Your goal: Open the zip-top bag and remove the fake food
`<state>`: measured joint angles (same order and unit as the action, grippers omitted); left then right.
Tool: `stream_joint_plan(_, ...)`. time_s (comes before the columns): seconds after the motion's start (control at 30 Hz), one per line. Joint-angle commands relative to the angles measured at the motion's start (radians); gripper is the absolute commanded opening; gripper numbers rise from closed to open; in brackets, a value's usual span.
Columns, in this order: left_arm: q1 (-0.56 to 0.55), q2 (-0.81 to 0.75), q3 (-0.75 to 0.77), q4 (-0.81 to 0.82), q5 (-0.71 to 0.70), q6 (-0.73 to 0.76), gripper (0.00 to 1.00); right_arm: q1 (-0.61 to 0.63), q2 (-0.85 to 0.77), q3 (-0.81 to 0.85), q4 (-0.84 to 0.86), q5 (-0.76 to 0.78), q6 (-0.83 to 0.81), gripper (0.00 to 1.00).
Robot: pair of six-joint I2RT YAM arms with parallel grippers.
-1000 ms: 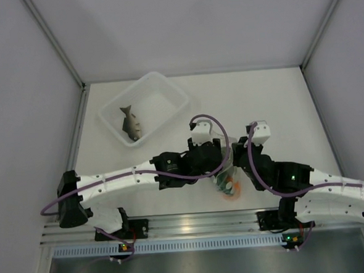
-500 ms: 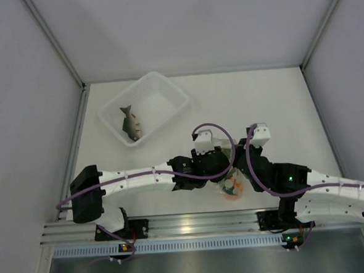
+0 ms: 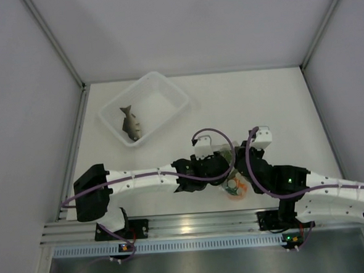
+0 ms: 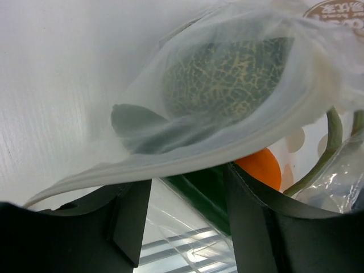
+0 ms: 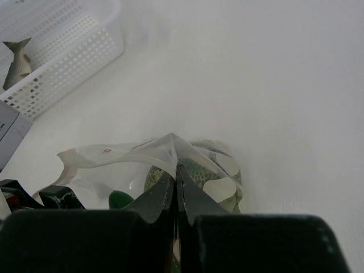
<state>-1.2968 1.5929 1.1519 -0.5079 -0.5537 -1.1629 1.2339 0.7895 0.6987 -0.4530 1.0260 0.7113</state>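
Observation:
The zip-top bag [image 4: 187, 153] is a clear, crinkly pouch held up near the table's front edge [image 3: 234, 184]. Through it show a green netted ball [image 4: 227, 74], an orange ball [image 4: 261, 170] and a dark green cucumber [image 4: 202, 190]. My left gripper [image 4: 186, 190] is open at the bag's mouth, with the cucumber's end and loose plastic between its fingers. My right gripper [image 5: 177, 168] is shut on a peak of the bag's edge [image 5: 170, 142], just right of the left gripper [image 3: 224, 176]. A grey-brown fish [image 3: 132, 122] lies in the basket.
The white perforated basket [image 3: 167, 91] stands at the back left of the table, seen in the right wrist view as well [image 5: 74, 62]. The metal rail [image 3: 187, 223] runs along the near edge just below the bag. Grey walls close in both sides.
My left arm has reached further toward the near edge, bringing its fingers in at the bag. The bag has shifted slightly right. The right gripper stays shut on the bag.

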Motion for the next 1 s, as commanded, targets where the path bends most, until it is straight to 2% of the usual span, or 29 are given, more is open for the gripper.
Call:
stream_joint_plan(0.0,0.002,-0.010,-0.015,0.023,-0.009,-0.023,0.60,-0.011,-0.026,-0.004,0.020,0.020,0.011,0.00)
stream_joint_plan(0.13,0.002,-0.030,0.035,0.026,-0.051,0.023,0.69,-0.013,-0.032,0.004,0.033,-0.027,-0.009,0.00)
stream_joint_plan(0.37,0.002,-0.027,0.135,0.101,-0.075,0.181,0.70,-0.013,-0.013,0.071,-0.045,-0.113,-0.076,0.00)
stream_joint_plan(0.5,0.002,-0.036,0.117,0.192,-0.078,0.187,0.68,-0.013,-0.018,0.081,-0.085,-0.138,-0.056,0.00)
stream_joint_plan(0.67,0.017,-0.016,0.097,0.267,-0.075,0.160,0.62,-0.011,-0.090,0.039,-0.053,-0.155,-0.049,0.00)
stream_joint_plan(0.83,0.017,-0.042,0.008,0.443,-0.040,0.161,0.62,-0.013,-0.110,0.027,-0.061,-0.150,-0.039,0.00)
stream_joint_plan(0.97,0.019,-0.015,0.002,0.497,-0.038,0.157,0.62,-0.013,-0.125,0.025,-0.069,-0.159,-0.038,0.00)
